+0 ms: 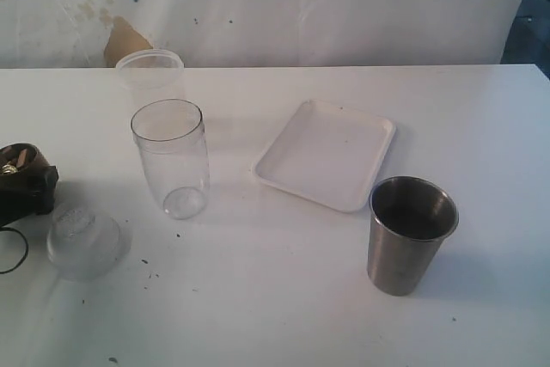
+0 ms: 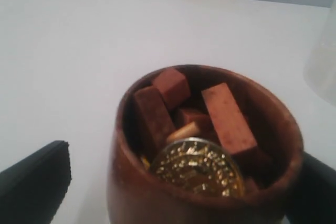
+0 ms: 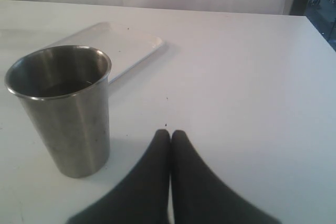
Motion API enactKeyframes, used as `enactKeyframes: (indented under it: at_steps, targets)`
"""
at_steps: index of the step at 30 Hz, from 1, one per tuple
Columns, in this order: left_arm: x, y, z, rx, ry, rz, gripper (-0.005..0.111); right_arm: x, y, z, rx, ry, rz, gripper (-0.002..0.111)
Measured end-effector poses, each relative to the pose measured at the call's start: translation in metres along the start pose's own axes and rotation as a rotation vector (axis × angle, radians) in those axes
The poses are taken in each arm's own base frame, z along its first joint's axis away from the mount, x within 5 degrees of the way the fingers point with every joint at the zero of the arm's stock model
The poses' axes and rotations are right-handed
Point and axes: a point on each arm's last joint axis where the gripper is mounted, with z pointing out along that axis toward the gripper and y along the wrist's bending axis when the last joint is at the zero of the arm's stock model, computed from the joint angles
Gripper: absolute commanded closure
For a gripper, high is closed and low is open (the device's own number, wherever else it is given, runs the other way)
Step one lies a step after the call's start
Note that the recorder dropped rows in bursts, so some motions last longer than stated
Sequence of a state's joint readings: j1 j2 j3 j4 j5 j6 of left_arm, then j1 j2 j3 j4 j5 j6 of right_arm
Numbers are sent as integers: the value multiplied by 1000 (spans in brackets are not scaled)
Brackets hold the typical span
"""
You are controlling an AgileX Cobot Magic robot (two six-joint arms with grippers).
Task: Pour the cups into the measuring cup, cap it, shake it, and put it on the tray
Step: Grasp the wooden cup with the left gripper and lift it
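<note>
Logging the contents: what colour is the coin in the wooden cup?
Gold, shiny and embossed; the coin shows best in the left wrist view.

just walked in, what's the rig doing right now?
The left gripper stands open around the small round-bellied brown wooden cup, which holds reddish blocks and a gold coin; a gap shows on one side, so no grip yet. The right gripper is shut and empty near the tapered stainless-steel tumbler. The tall clear tumbler is empty and uncapped; the shallow white rectangular tray holds nothing.

Closed fingers (image 3: 151, 174) near upright steel tumbler (image 3: 65, 114) and tray (image 3: 123, 45)
</note>
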State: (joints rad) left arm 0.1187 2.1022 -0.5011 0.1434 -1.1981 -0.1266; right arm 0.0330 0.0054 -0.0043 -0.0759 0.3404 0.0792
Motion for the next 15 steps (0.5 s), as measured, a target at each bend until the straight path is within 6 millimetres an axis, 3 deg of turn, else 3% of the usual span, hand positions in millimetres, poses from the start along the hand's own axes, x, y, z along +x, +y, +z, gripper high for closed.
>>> enactKeyframes:
  at_steps: [15]
  targets:
    - [4, 1, 6, 0, 5, 9, 10, 0, 0, 0, 0, 0, 0, 108]
